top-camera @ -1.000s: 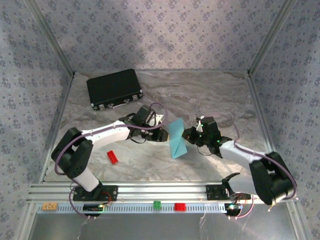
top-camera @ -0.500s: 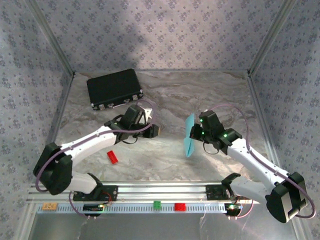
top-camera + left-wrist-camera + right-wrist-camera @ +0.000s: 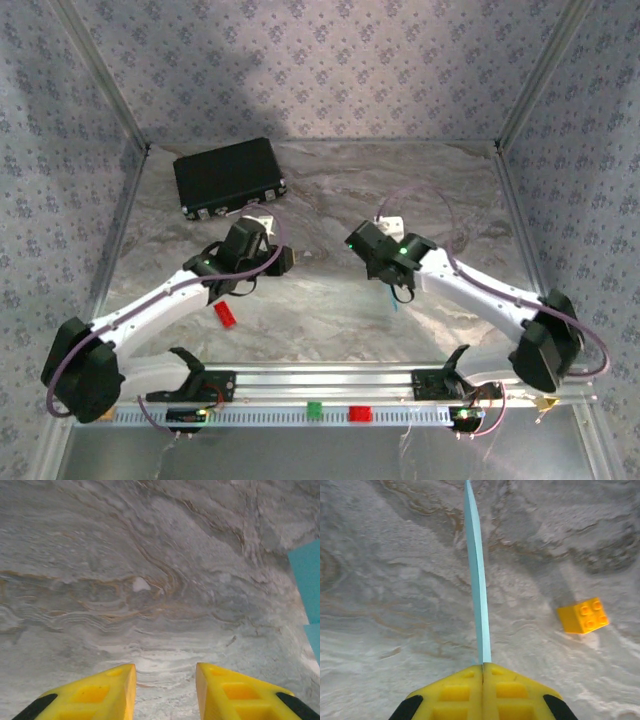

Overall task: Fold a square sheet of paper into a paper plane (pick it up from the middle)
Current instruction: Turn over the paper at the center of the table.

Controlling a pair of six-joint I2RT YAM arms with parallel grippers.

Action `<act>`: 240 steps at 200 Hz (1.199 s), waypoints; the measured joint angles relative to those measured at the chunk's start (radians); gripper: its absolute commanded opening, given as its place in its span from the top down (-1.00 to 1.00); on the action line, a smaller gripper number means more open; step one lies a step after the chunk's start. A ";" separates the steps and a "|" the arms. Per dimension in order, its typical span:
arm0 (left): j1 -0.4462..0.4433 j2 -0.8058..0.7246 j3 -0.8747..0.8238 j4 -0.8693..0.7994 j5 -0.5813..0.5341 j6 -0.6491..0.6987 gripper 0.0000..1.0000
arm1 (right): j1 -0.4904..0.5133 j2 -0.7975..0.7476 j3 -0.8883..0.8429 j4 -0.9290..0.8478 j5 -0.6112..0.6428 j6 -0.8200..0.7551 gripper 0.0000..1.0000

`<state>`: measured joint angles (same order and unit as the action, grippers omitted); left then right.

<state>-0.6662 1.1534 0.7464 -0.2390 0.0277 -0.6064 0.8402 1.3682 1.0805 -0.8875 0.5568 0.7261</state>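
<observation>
My right hand [image 3: 483, 666] is clenched on the blue paper [image 3: 477, 575]. Its two yellow fingers [image 3: 455, 692] are pressed flat together, with the paper pinched in the seam between them. From my right wrist the paper runs straight out from the fingertips, seen edge on as a thin pale strip. I cannot tell whether its far end touches the table [image 3: 380, 590]. An orange brick [image 3: 582, 615] lies on the marbled table top to the right of the paper, apart from it.

My left hand [image 3: 165, 666] is released. Its fingers [image 3: 112, 690] stand apart with nothing between them, and bare table shows through the gap. A patch of the blue paper [image 3: 306, 585] shows at the right edge of my left wrist's view, away from my fingertips.

From above, my left arm [image 3: 160, 295] and right arm [image 3: 470, 290] both reach in toward the middle of the table. The two hands face each other with a clear gap between them. The right hand, holding the paper, sits just right of the table's middle. A black case [image 3: 230, 175] lies near the far left corner. A red brick [image 3: 225, 314] lies left of the middle, toward the near edge and just beside my left arm. Along the rail [image 3: 300, 380] at the near edge, a green brick [image 3: 314, 409] and a second red brick [image 3: 359, 413] sit near each other.
</observation>
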 measured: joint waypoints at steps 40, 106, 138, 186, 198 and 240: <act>0.017 -0.107 -0.032 -0.037 -0.123 -0.044 0.22 | 0.061 0.204 0.084 -0.078 0.113 0.039 0.95; 0.026 -0.236 -0.069 -0.108 -0.261 -0.084 0.13 | 0.141 0.482 0.212 0.032 -0.008 0.031 0.80; 0.026 -0.235 -0.069 -0.134 -0.268 -0.087 0.09 | 0.129 0.483 0.203 0.188 -0.183 0.016 0.43; 0.028 -0.171 -0.068 -0.122 -0.205 -0.079 0.04 | 0.052 0.295 -0.023 0.467 -0.428 -0.002 0.20; 0.032 -0.121 -0.066 -0.117 -0.163 -0.071 0.04 | 0.000 0.204 -0.119 0.549 -0.488 0.003 0.25; 0.032 0.113 0.016 -0.077 0.064 -0.045 0.12 | -0.225 -0.007 -0.438 0.789 -0.666 0.080 0.50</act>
<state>-0.6346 1.2667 0.7624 -0.3164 0.0914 -0.6514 0.6151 1.3613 0.6426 -0.0982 -0.1097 0.8059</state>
